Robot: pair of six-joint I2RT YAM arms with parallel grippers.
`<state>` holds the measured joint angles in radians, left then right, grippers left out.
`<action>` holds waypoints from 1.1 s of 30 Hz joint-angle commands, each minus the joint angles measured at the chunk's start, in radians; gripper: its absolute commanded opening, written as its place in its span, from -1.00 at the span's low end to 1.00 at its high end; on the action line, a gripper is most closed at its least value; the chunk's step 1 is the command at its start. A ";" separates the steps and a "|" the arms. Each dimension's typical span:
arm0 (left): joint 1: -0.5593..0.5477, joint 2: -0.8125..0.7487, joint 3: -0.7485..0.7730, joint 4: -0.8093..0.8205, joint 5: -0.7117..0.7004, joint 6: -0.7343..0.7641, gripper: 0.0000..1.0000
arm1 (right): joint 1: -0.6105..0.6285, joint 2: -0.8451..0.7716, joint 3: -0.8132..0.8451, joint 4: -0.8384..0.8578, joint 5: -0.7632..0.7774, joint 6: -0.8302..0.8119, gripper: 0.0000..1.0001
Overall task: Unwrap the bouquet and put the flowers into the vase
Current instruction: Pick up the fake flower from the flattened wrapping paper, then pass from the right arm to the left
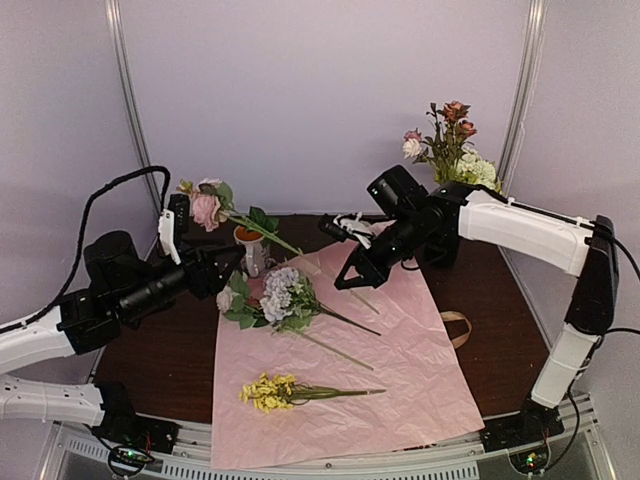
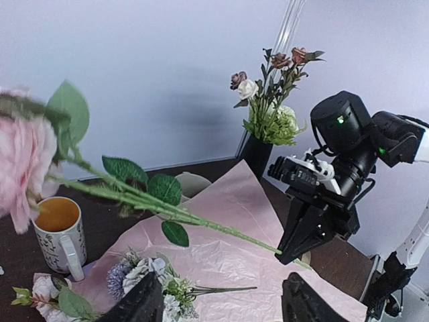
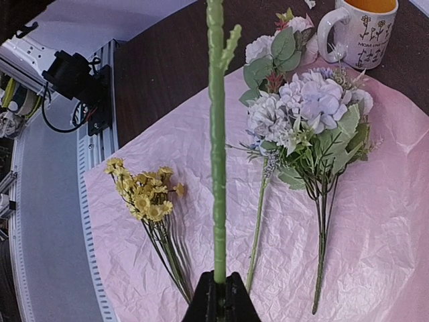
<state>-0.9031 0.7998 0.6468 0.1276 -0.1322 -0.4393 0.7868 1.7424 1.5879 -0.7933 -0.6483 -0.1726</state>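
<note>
Flowers lie on pink paper; right gripper pinches a raised rose by its stem end, left gripper jaws spread near the bloom.

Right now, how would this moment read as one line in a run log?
rose: off the table | right end effector: shut on its stem | left end effector: open | vase: some flowers in | pink paper: lilac bunch, yellow bunch
</note>
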 commanded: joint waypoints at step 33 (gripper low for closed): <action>-0.008 0.647 0.231 0.742 0.173 -0.159 -1.00 | -0.073 -0.196 0.004 0.089 -0.234 -0.005 -0.27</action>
<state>-0.9173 1.4345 0.8482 0.9237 0.0048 -0.6308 0.7570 1.5856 1.4723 -0.6067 -0.8413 -0.0906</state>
